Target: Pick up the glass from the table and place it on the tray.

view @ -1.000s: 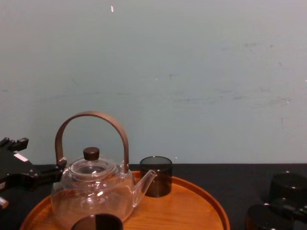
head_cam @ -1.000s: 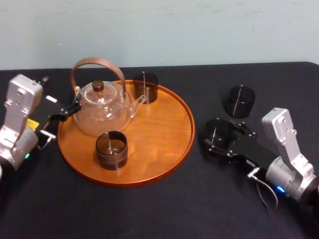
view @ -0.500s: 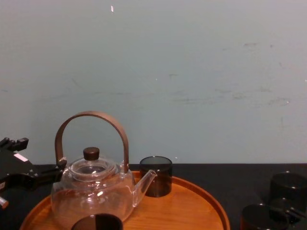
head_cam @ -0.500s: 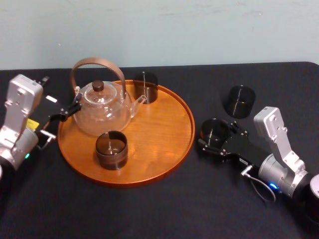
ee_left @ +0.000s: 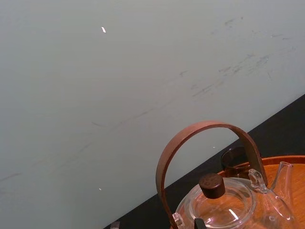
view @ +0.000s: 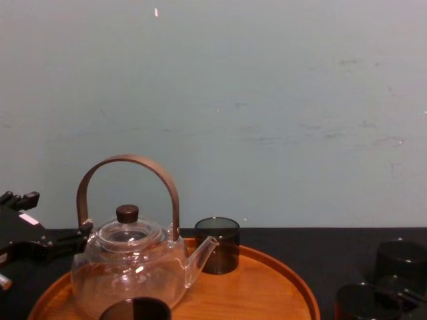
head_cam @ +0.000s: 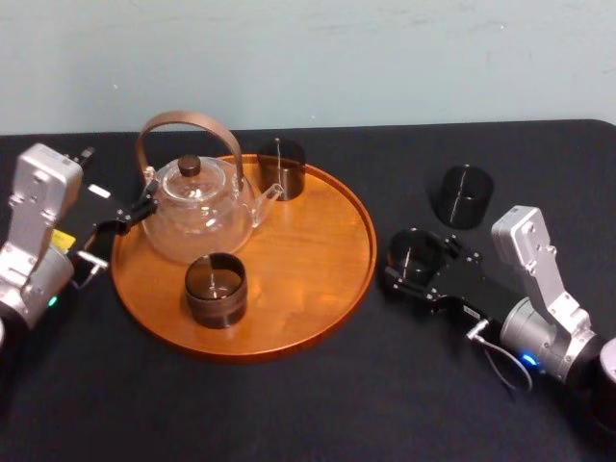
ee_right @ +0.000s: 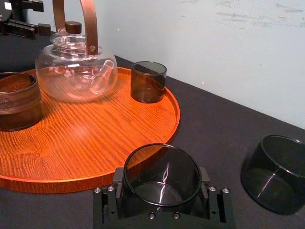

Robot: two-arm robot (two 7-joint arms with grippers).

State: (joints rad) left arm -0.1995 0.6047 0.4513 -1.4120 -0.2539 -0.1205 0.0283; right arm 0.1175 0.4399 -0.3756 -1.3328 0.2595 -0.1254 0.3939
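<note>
Now the right gripper [head_cam: 414, 266], clamped around the glass [head_cam: 415, 248], has edged slightly left toward the tray [head_cam: 308, 252]; the left gripper [head_cam: 135, 212] stays beside the teapot [head_cam: 197, 219].

No legible text or markings
</note>
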